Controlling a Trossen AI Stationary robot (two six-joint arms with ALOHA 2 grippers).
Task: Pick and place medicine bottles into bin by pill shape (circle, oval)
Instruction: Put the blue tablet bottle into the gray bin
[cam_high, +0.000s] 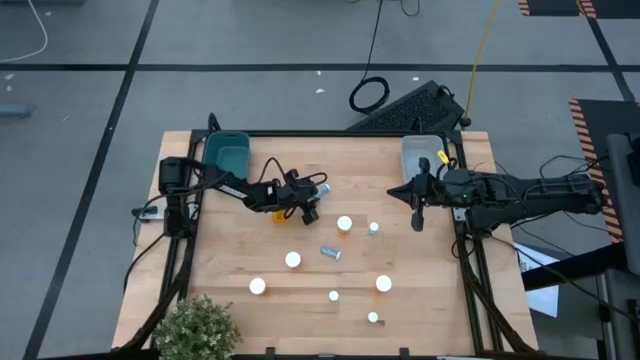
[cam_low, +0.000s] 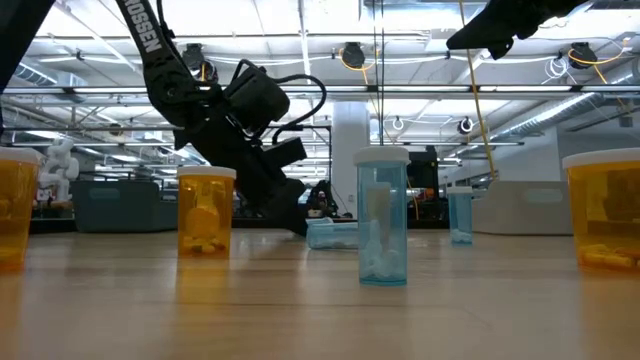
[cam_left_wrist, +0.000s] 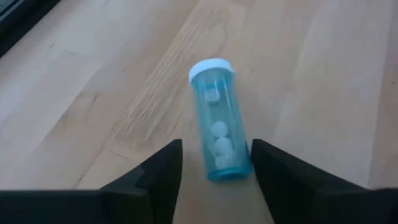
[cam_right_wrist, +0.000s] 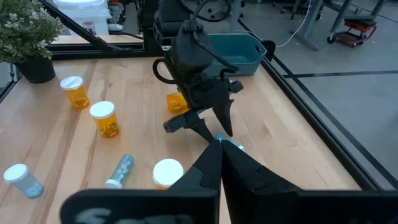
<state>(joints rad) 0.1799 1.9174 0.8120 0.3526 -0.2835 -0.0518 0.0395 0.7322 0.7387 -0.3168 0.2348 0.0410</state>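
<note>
A pale blue medicine bottle (cam_left_wrist: 219, 130) with a white cap lies on its side on the wooden table (cam_high: 230, 250), left of the middle toward the far edge. My left gripper (cam_left_wrist: 216, 144) is open and low. Its fingers stand on either side of the bottle's base end, and the cap points away from them. In the high view the bottle (cam_high: 319, 187) lies just beyond the gripper (cam_high: 306, 198). I cannot tell whether a finger touches it. My right gripper (cam_high: 418, 222) is shut on nothing and hangs above the table at the far right.
A teal bin (cam_high: 227, 152) stands at the far left corner and a pale bin (cam_high: 422, 153) at the far right. An orange bottle (cam_high: 278, 211) lies beside my left gripper. Several more bottles (cam_high: 344, 223) are scattered mid-table, one lying (cam_high: 330, 252). A potted plant (cam_high: 200, 325) stands near left.
</note>
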